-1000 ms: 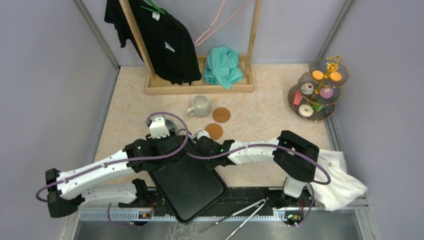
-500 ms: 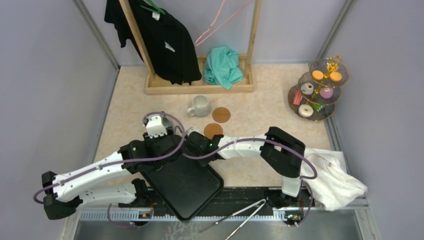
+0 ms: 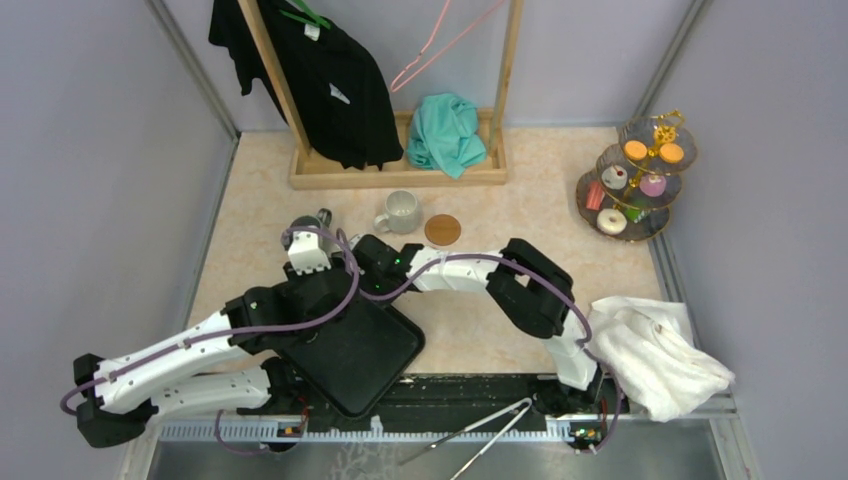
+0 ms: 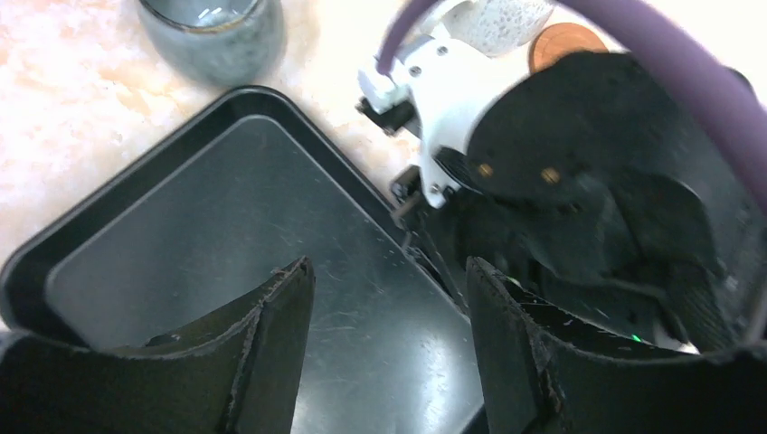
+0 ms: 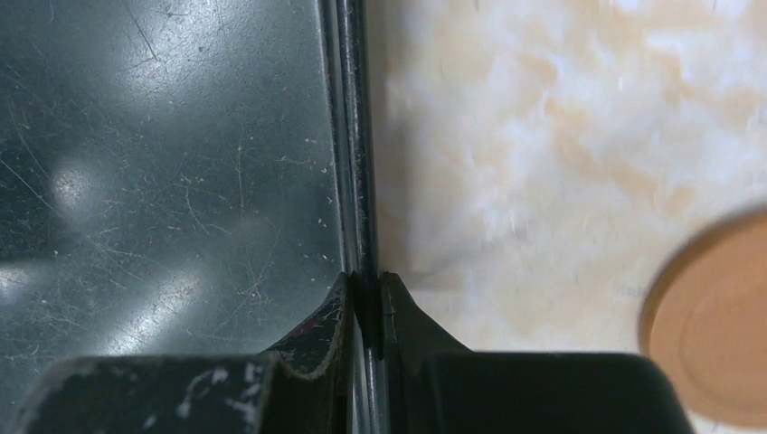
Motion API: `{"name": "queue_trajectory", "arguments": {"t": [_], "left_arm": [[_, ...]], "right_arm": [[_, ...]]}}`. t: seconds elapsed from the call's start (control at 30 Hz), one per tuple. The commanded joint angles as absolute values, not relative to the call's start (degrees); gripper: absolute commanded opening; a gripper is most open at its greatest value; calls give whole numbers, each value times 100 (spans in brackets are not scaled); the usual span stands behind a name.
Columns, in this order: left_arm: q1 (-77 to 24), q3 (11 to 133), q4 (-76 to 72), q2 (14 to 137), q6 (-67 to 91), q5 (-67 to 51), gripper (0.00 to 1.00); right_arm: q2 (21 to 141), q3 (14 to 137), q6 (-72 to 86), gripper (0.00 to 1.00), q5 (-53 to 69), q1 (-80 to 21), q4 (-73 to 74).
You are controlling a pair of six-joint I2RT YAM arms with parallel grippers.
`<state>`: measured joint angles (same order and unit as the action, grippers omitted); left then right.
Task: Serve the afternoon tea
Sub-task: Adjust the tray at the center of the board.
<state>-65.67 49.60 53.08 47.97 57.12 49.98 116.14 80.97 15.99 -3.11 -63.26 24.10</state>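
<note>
The black tray (image 3: 360, 355) lies at an angle between the two arms. My right gripper (image 5: 364, 282) is shut on its raised rim (image 5: 353, 181), seen from above at the tray's far right edge (image 3: 372, 262). My left gripper (image 4: 387, 271) hangs open over the tray floor (image 4: 226, 226) with nothing between its fingers; from above it sits at the tray's far corner (image 3: 312, 268). A dark grey mug (image 4: 213, 32) stands just beyond that corner (image 3: 304, 224). The glass three-tier stand (image 3: 635, 180) with sweets is at the far right.
A pale speckled mug (image 3: 400, 211) and a brown coaster (image 3: 442, 229) sit past the right gripper. Metal tongs (image 3: 480, 435) lie at the near edge, a white cloth (image 3: 655, 355) at the right. A wooden clothes rack (image 3: 400, 170) stands at the back.
Both arms have swung left and away from the near edge, sliding the tray with them. The right arm now covers the nearer coaster, and the dark grey mug has come into view.
</note>
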Motion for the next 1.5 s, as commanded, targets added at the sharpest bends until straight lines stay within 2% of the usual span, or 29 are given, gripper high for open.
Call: {"name": "queue_trajectory", "arguments": {"t": [0.0,0.73,1.4,1.47], "left_arm": [[-6599,4921,4736,4804,5313,4842,69],[-6599,4325,3459,4386,4808,4860,69],[-6599,3854,2934,3757,4570,4932,69],[-6599,3849,2906,3764,4545,4929,70]], "right_arm": [[12152,9109,1199,0,-189,-6278,2208],[14149,12289,382,0,-51,-6145,2613],[15012,13686,-419,0,143,-6073,2168],[14997,13680,-493,6,208,-6068,2122]]}}
